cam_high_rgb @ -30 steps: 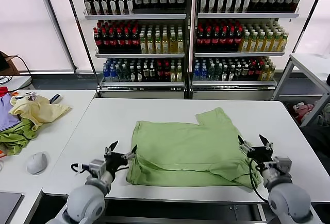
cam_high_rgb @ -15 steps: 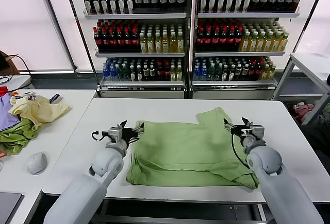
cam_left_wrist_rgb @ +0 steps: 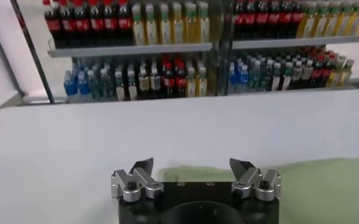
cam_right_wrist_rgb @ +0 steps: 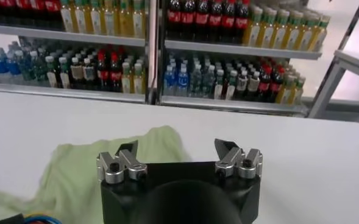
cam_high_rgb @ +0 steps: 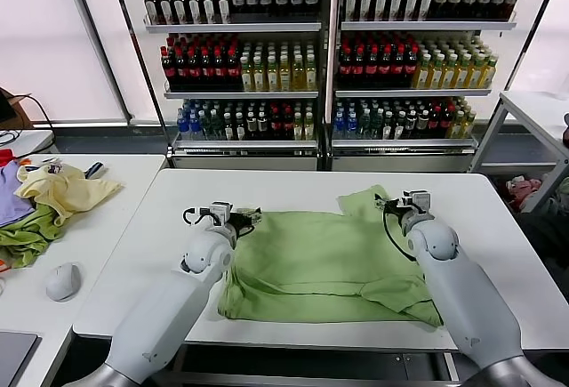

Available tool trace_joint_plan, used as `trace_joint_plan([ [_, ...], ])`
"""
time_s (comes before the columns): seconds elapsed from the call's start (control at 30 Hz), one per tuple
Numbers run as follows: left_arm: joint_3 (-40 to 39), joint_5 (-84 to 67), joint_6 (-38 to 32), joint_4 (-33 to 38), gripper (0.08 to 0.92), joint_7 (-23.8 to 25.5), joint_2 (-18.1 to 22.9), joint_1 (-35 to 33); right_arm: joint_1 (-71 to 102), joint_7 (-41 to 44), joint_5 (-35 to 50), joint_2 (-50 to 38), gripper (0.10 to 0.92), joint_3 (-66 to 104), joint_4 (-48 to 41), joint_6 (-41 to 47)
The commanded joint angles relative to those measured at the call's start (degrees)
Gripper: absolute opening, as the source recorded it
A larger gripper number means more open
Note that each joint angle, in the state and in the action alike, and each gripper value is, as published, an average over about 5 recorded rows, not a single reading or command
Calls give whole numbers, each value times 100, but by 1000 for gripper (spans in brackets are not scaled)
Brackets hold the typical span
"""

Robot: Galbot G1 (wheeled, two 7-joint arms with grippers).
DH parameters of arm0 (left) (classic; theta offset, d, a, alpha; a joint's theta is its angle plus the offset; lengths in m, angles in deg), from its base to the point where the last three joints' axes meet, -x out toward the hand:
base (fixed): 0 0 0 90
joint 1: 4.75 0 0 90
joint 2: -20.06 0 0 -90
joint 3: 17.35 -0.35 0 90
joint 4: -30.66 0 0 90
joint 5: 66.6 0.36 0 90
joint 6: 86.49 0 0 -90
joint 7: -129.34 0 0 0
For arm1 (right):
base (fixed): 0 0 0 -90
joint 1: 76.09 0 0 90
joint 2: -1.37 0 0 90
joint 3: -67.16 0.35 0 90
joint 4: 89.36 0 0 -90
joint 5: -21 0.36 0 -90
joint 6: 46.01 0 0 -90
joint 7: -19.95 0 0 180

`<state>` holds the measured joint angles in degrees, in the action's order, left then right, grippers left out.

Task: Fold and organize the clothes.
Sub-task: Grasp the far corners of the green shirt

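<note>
From my head camera, the light green shirt [cam_high_rgb: 324, 262] lies spread on the white table [cam_high_rgb: 267, 191], partly folded, with 1 sleeve sticking out at its far right corner. My left gripper [cam_high_rgb: 233, 219] sits at the shirt's far left corner, low over the cloth edge; my right gripper [cam_high_rgb: 399, 203] is at the far right, beside that sleeve. From here I cannot tell whether either one touches the fabric. On the side table to my left there is a heap of other clothes [cam_high_rgb: 44, 200] and a grey mouse [cam_high_rgb: 63, 281]. Shelves of bottles [cam_high_rgb: 329, 49] stand behind.

At my left wrist, the 2 fingers [cam_left_wrist_rgb: 142, 170] of my left gripper [cam_left_wrist_rgb: 192, 165] are spread wide with nothing between them, and the green edge of the shirt [cam_left_wrist_rgb: 325, 182] lies just beyond the tips on the tabletop.

At my right wrist, my right gripper [cam_right_wrist_rgb: 177, 150] likewise has its fingers [cam_right_wrist_rgb: 227, 149] parted and empty, with the shirt's sleeve [cam_right_wrist_rgb: 106, 164] bunched under and ahead of them.
</note>
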<state>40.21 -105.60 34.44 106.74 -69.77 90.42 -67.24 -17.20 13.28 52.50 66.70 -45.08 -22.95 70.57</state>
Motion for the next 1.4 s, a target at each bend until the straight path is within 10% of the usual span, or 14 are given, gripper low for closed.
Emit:
trace_joint_plan([
  [0.03, -118, -179, 174, -545, 823, -20, 154, 298, -663, 178, 49, 290, 823, -231, -1254, -25],
  [0.5, -66, -456, 240, -319, 799, -85, 15, 75, -636, 506, 295, 458, 743, -202, -1628, 388],
  [1.17, 51, -610, 183, 127, 237, 113, -252, -272, -31, 705, 85, 129, 182, -260, -644, -143],
  [1.4, 223, -668, -25, 836, 117, 146, -564, -616, 629, 554, 340, -236, 119, 138, 777, -413],
])
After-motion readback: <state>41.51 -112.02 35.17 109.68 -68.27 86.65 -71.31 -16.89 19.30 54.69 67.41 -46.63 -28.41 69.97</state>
